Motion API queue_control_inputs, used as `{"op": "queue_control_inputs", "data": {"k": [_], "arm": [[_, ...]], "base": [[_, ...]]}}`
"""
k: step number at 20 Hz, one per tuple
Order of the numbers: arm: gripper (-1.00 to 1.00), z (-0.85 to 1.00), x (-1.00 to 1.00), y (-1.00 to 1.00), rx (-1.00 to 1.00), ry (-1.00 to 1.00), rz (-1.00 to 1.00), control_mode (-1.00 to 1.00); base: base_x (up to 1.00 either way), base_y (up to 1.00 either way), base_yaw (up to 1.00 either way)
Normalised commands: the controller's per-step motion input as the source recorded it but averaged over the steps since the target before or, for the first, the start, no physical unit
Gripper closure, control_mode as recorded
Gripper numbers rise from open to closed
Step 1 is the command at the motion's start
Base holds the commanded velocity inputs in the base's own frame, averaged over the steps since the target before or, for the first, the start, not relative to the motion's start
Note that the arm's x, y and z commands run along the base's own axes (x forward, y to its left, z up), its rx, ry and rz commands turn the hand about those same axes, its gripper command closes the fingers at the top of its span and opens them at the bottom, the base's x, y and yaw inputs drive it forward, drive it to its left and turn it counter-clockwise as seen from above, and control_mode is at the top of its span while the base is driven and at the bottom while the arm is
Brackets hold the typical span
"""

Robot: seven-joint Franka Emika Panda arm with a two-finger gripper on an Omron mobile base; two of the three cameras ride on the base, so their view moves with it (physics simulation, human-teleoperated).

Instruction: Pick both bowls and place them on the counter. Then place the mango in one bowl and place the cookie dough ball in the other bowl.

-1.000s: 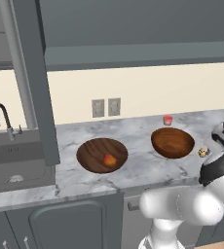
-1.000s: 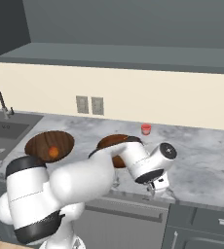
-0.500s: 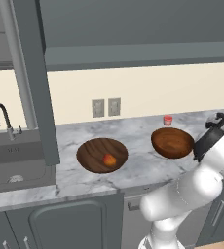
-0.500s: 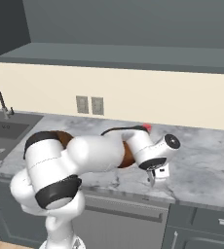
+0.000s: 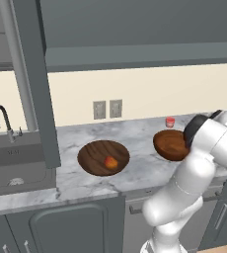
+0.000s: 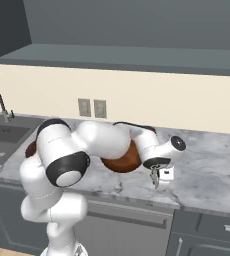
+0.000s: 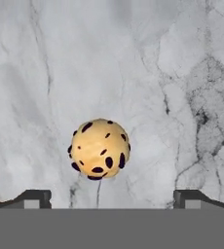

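Both bowls sit on the counter (image 5: 81, 183) and the mango (image 5: 111, 162) lies in the dark bowl (image 5: 103, 157), so what remains is the dough ball (image 7: 100, 149), on the marble at 12 o'clock from the spread, empty gripper (image 7: 112, 198), bound for the red bowl (image 5: 170, 145)

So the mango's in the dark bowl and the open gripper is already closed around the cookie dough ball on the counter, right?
Not quite. In the hand view the cookie dough ball lies free on the counter, with the gripper open above it. The mango is in the dark bowl.
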Motion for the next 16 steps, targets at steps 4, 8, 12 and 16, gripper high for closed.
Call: {"op": "queue_control_inputs", "data": {"k": [4, 8, 12, 16], "arm": [[-1.0, -0.12, 0.27, -0.13, 0.03, 0.05, -0.07, -1.0], [-1.0, -0.19, 0.27, -0.05, 0.01, 0.07, -0.06, -1.0], [-1.0, -0.2, 0.31, -0.1, 0.0, 0.09, -0.05, -1.0], [-1.0, -0.19, 0.18, -0.08, 0.01, 0.07, -0.04, -1.0]], "base": [[0.0, 0.0, 0.0], [0.0, 0.0, 0.0], [0.0, 0.0, 0.0], [0.0, 0.0, 0.0]]}}
